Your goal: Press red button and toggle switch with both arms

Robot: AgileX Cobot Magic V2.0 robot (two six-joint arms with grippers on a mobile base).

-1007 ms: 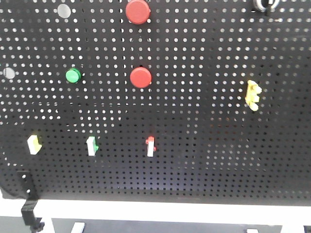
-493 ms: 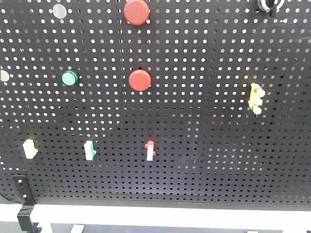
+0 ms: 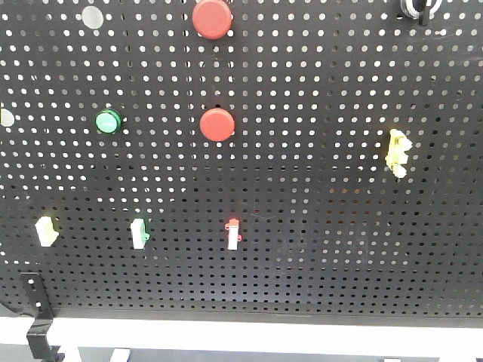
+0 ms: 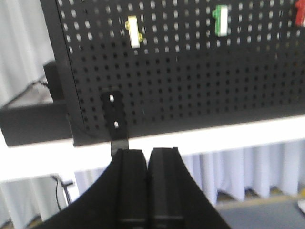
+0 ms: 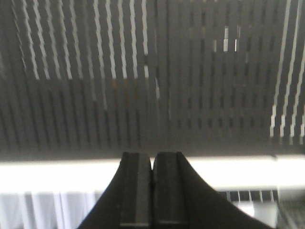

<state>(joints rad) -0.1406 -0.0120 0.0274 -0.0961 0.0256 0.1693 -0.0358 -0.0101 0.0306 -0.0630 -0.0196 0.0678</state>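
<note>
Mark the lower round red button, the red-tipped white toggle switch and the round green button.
Lower round red button (image 3: 217, 124): front view, centre of its cap.
Red-tipped white toggle switch (image 3: 234, 236): front view, its white body.
Round green button (image 3: 108, 121): front view, centre of its face.

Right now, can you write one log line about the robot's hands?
left hand shut, facing pegboard | right hand shut | upper red button, lower red button, red-tipped switch: no hand on them

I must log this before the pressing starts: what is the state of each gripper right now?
Left gripper: closed, holding nothing.
Right gripper: closed, holding nothing.
</note>
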